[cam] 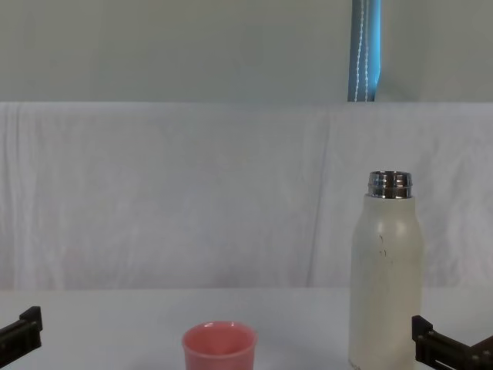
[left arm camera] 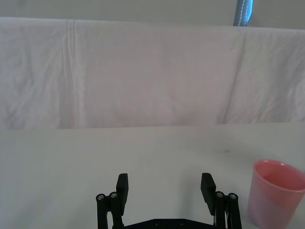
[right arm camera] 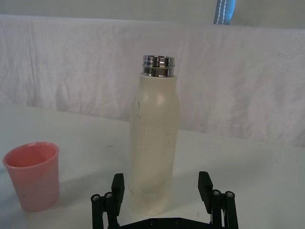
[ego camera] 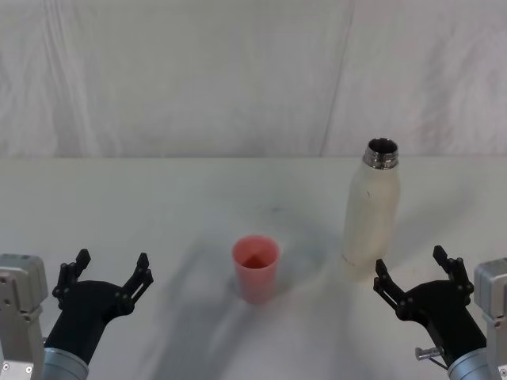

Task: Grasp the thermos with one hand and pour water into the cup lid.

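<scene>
Currently thermos [ego camera: 371, 212] upright, just ahead of spread, empty right gripper [ego camera: 417, 279]; left gripper [ego camera: 109, 271] spread, empty, farther, left of cup lid [ego camera: 255, 267].

The thermos [ego camera: 372, 210] stands upright on the table [ego camera: 158, 198], to the right of the cup lid [ego camera: 255, 267] and a little farther back, the two apart; the right gripper [ego camera: 416, 273] sits just in front of the thermos, jaws spread. The left gripper [ego camera: 111, 271], jaws spread, lies near the front edge, well left of the cup lid; a draped cloth [ego camera: 198, 71] hangs behind the table.
</scene>
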`<state>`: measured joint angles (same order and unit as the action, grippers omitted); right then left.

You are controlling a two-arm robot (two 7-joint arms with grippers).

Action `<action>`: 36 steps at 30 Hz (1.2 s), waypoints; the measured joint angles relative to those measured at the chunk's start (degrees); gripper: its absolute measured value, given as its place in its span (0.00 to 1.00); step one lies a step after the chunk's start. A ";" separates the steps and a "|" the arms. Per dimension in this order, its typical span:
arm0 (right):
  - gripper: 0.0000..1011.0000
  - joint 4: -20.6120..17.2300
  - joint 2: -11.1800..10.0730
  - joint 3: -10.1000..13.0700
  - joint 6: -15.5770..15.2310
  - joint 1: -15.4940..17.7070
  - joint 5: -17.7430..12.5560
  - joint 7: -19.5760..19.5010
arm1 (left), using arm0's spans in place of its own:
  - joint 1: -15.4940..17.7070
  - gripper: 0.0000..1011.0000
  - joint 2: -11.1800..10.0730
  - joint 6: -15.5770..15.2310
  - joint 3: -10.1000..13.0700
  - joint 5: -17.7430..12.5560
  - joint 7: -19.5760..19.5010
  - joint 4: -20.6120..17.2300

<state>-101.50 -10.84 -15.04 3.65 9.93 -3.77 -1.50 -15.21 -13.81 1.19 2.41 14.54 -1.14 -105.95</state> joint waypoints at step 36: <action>0.99 0.00 0.00 0.00 0.00 0.00 -0.01 0.00 | 0.00 0.99 0.00 0.00 0.00 0.00 0.00 0.00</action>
<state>-101.49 -10.84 -15.04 3.65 9.93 -3.77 -1.50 -15.21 -13.81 1.19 2.41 14.54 -1.14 -105.95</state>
